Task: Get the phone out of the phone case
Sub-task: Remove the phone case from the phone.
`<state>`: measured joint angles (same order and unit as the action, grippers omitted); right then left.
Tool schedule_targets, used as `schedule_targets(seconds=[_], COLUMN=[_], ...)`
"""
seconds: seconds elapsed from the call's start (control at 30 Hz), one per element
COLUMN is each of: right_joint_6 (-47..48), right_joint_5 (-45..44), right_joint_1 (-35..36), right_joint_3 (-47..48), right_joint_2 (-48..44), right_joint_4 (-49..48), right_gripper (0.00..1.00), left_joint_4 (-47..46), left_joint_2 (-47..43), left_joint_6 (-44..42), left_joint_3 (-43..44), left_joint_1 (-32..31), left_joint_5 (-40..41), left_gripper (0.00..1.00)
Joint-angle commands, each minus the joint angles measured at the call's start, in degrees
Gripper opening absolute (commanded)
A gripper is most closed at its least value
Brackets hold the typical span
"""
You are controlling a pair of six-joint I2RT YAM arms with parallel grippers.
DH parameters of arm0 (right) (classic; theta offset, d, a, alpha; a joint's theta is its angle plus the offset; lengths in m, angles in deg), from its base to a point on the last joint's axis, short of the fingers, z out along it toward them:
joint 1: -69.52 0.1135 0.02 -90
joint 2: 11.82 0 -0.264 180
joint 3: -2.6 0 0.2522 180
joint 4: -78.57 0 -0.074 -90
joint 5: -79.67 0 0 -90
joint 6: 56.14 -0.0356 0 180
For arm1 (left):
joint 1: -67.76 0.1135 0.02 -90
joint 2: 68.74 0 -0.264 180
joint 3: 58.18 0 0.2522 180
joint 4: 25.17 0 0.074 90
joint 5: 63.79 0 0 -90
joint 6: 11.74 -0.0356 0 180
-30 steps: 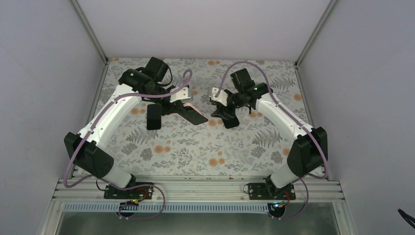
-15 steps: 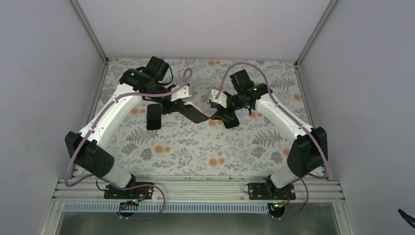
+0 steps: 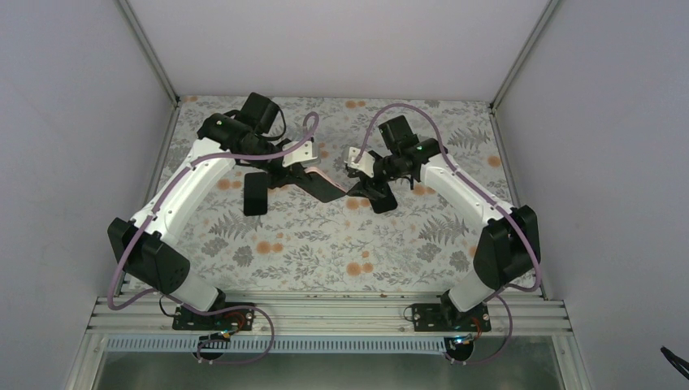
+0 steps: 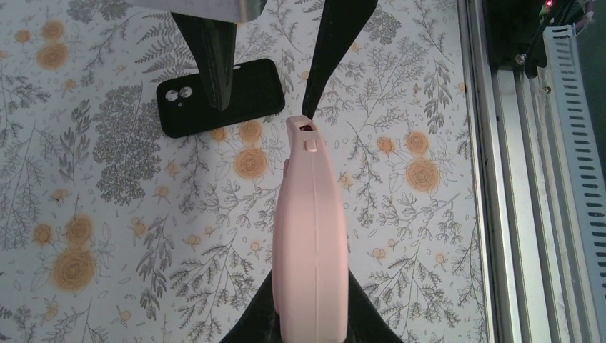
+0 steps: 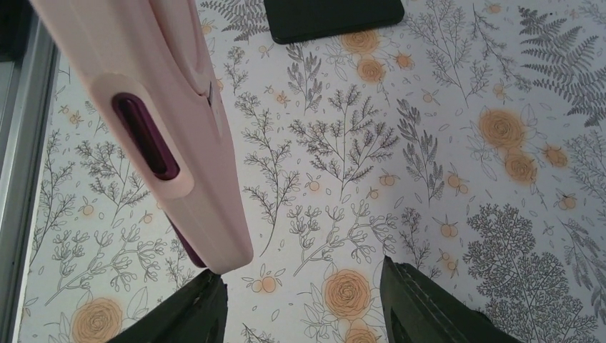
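Note:
My left gripper (image 4: 312, 318) is shut on a pink phone case (image 4: 312, 236) and holds it on edge above the floral table. In the top view the case (image 3: 318, 180) juts right from my left gripper (image 3: 299, 172). A purple phone (image 5: 146, 139) shows through a side cutout of the case (image 5: 179, 164). My right gripper (image 5: 304, 307) is open, and its left finger (image 5: 186, 314) sits just under the case's free end. In the top view my right gripper (image 3: 363, 191) is at that end. Its fingers (image 4: 211, 64) show past the case tip.
A black phone-shaped slab with two camera lenses (image 4: 221, 96) lies flat on the table right of the held case, also seen from above (image 3: 254, 195). The aluminium rail (image 4: 500, 179) runs along the near edge. Grey walls close in the table.
My right gripper has barely moved, still by the free end of the pink case. My left gripper has kept its hold and barely shifted.

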<state>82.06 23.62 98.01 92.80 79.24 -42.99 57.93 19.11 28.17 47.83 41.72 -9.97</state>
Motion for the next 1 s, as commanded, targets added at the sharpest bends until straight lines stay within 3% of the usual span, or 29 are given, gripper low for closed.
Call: schedule_targets(seconds=[0.0,0.53,0.97], right_joint_6=[-2.1,-6.7,2.7], right_joint_5=[-2.2,-0.4,21.0], right_joint_1=[0.3,0.8,7.8], right_joint_3=[1.6,8.6,16.2], right_joint_2=[1.2,3.8,6.7], right_joint_4=[-3.7,-7.3,8.1], right_gripper=[0.56,0.56,0.57], left_joint_4=[-1.0,0.7,0.3], left_joint_2=[-0.2,0.4,0.5], left_joint_6=[-0.1,-2.1,-2.7], left_joint_3=[1.6,0.8,6.7], left_joint_1=[-0.1,-0.9,0.8], left_joint_5=[-6.1,-14.2,-16.1], left_gripper=[0.02,0.02,0.02])
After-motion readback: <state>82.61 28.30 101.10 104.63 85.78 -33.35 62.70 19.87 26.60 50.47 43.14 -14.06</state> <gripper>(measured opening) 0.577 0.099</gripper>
